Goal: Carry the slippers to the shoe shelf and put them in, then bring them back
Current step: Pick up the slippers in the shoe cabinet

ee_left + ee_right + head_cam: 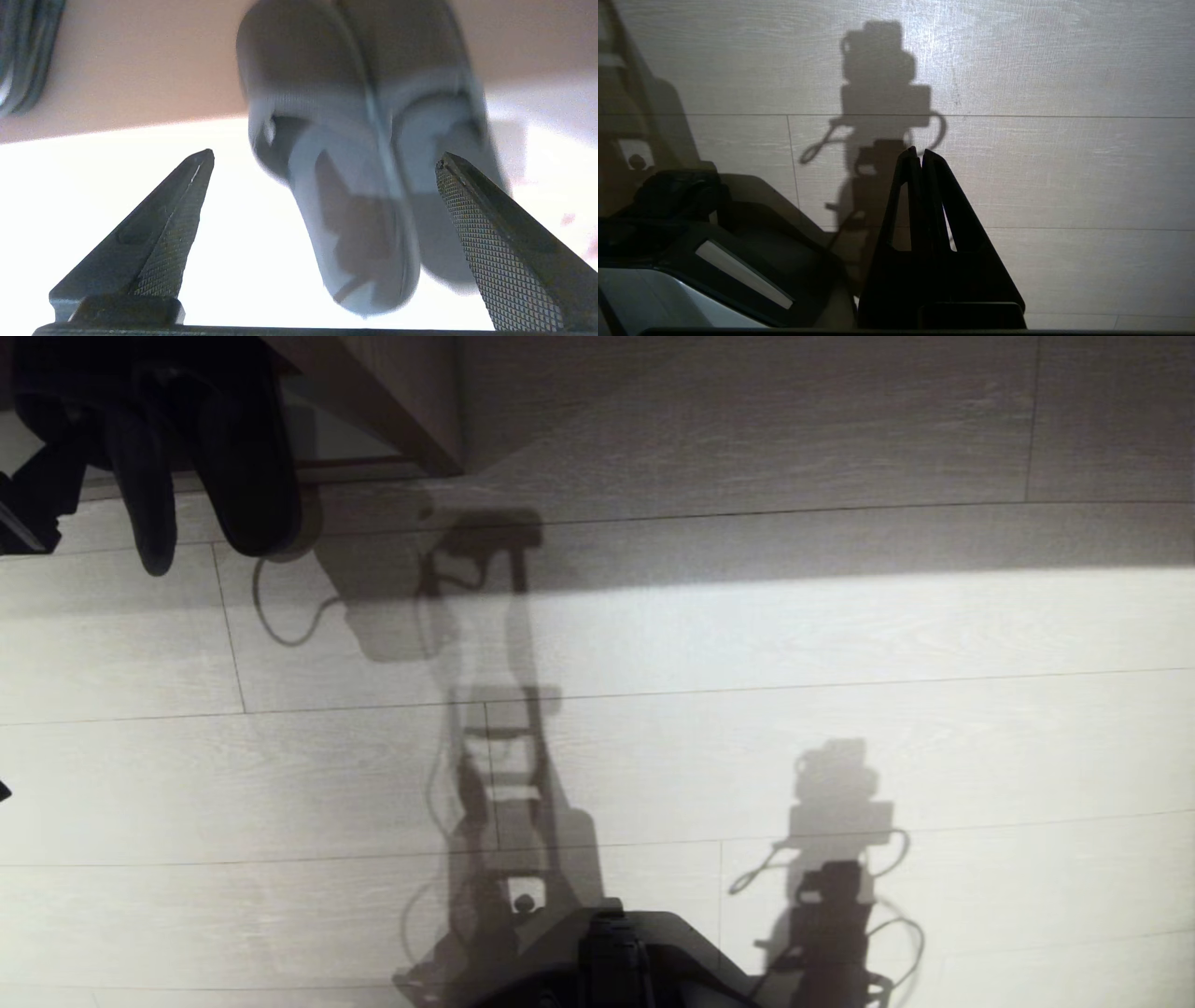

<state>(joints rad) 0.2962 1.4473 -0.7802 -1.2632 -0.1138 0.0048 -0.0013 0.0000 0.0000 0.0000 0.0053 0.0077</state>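
Dark slippers (355,186) blurred between spread left gripper (324,156) fingers, toes cut off

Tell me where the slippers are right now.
The slippers lie side by side on the shelf at the head view's upper left, toes inside the wooden unit. The open left gripper is lined up on their heels without touching.

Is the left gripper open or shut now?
Open. In the left wrist view the left gripper has its fingers spread wide apart, with the slippers ahead, not gripped.
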